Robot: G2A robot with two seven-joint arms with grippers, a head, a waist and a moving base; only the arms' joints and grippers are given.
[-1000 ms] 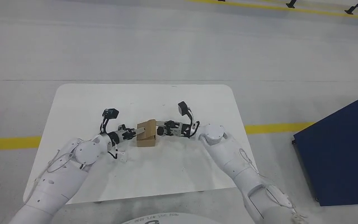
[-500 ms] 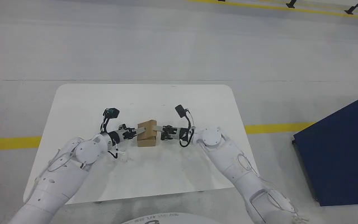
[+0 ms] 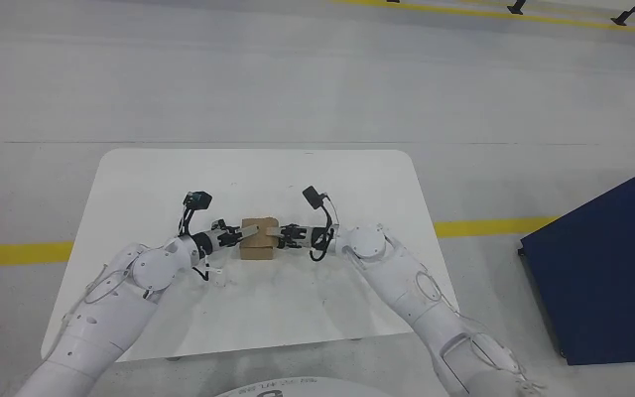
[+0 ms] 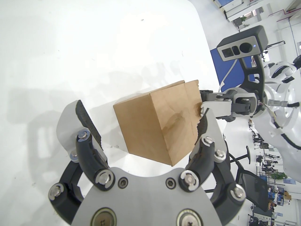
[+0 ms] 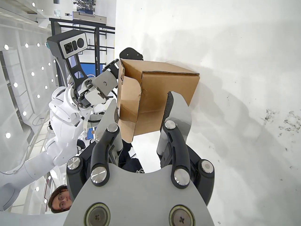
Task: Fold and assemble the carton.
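Note:
A small brown carton [image 3: 260, 239] rests on the white table [image 3: 149, 189] between my two arms. In the left wrist view the carton [image 4: 160, 123] lies between the wide-apart fingers of my left gripper [image 4: 143, 111]. One finger [image 4: 207, 128] touches its torn flap edge and the other stands clear of it. My right gripper [image 5: 143, 99] stands open at the opposite end of the carton [image 5: 155, 88], with a curved end flap between its fingers. From above, the left gripper [image 3: 235, 236] and the right gripper [image 3: 288, 236] face each other across the box.
The table has bare room behind and in front of the carton, with small dark specks [image 5: 282, 118] on its surface. A dark blue block [image 3: 595, 268] stands on the floor off the table's right side.
The right arm has pushed in towards the carton. The carton has turned from tilted to square on the table and shifted a little towards the left gripper.

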